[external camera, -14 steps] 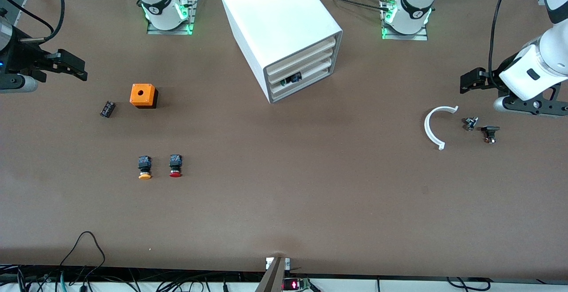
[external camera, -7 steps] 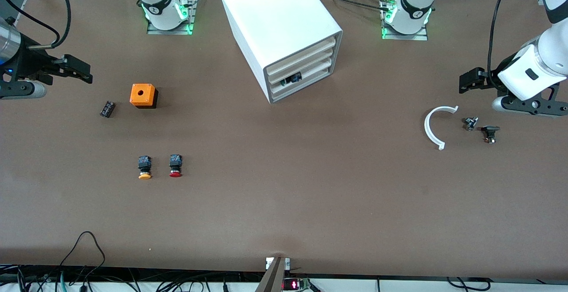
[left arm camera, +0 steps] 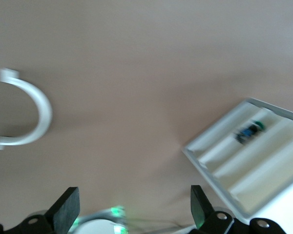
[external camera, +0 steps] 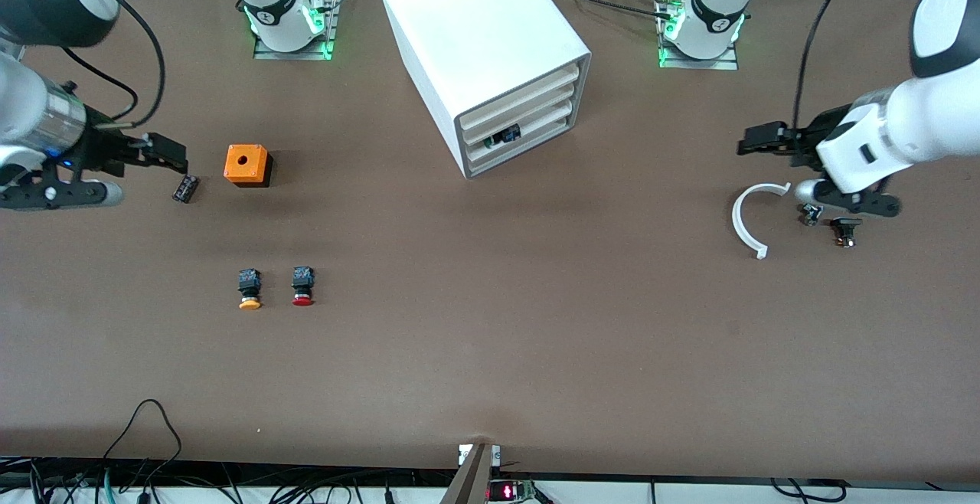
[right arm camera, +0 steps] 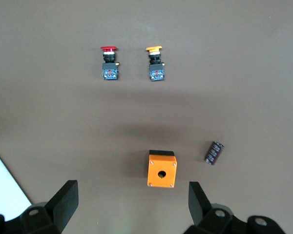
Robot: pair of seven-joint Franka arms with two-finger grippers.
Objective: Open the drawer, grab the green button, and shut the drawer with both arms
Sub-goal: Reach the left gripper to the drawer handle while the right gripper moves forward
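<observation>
The white cabinet stands at the table's middle near the bases, its four cream-edged drawers pushed in. The green-capped button shows through the front, in one of the lower drawers. The left wrist view shows the cabinet front with the button. My left gripper is open and empty over the table beside a white arc, well apart from the cabinet; its fingers show in the left wrist view. My right gripper is open and empty over the table beside an orange box, shown in the right wrist view.
Toward the right arm's end lie a small black cylinder, an orange-capped button and a red-capped button. Two small dark parts lie beside the white arc. The right wrist view shows the orange box.
Both arms have swung inward toward the table's middle. The left gripper now hangs by the white arc; the right gripper has come close to the black cylinder and orange box.
</observation>
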